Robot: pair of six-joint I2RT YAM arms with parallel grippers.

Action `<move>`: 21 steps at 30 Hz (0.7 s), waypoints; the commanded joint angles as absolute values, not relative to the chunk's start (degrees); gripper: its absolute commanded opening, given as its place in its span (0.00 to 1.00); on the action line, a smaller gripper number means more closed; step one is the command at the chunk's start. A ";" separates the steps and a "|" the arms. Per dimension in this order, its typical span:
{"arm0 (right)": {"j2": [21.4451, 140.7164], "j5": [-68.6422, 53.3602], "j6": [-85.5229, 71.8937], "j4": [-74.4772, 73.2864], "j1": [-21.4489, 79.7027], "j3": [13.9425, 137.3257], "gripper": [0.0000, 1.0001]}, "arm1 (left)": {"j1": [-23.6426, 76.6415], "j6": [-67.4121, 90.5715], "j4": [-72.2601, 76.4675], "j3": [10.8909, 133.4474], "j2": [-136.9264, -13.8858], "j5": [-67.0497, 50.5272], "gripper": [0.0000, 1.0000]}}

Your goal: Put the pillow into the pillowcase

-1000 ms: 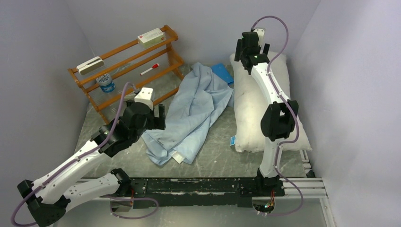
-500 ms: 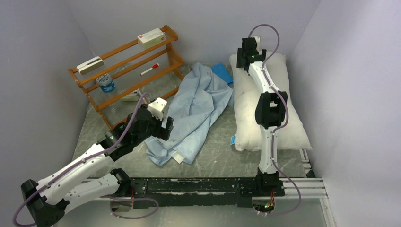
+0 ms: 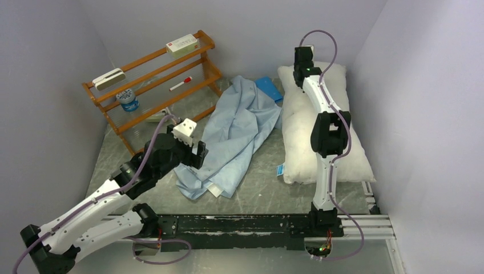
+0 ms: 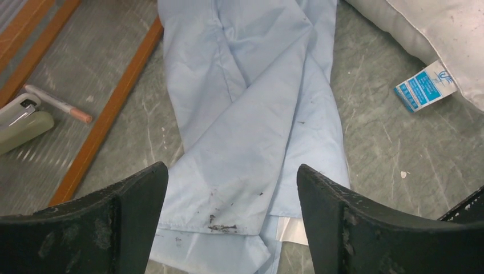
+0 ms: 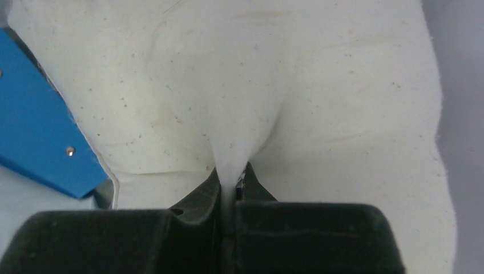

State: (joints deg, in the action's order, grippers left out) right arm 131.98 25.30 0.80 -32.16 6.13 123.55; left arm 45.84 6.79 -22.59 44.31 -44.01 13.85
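Soft even light from above, faint shadows. Overhead view sharp. My left fingers (image 4: 85, 228) dark, slightly blurred (too near lens); pillow (image 5: 319, 85) bright, nearly washed out.

R jaws tight on pillow (image 5: 331, 97) fold

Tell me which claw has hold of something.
The right claw, shut on a pinched fold of the white pillow. The left claw hangs open above the pale-blue pillowcase, gripping nothing.
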 commanded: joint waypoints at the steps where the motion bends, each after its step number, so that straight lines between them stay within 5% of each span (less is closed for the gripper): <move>1: 123.72 27.85 5.85 -33.78 8.68 119.00 0.00 | 45.62 2.55 -17.62 42.94 -44.94 9.87 0.84; 8: 110.15 28.45 5.09 -34.44 9.50 113.94 0.00 | 45.97 -15.40 -17.84 45.41 -51.52 -7.95 0.62; 21: 94.21 24.26 0.45 -37.09 9.45 105.10 0.00 | 52.20 -52.50 -36.71 52.60 -62.66 -14.33 0.68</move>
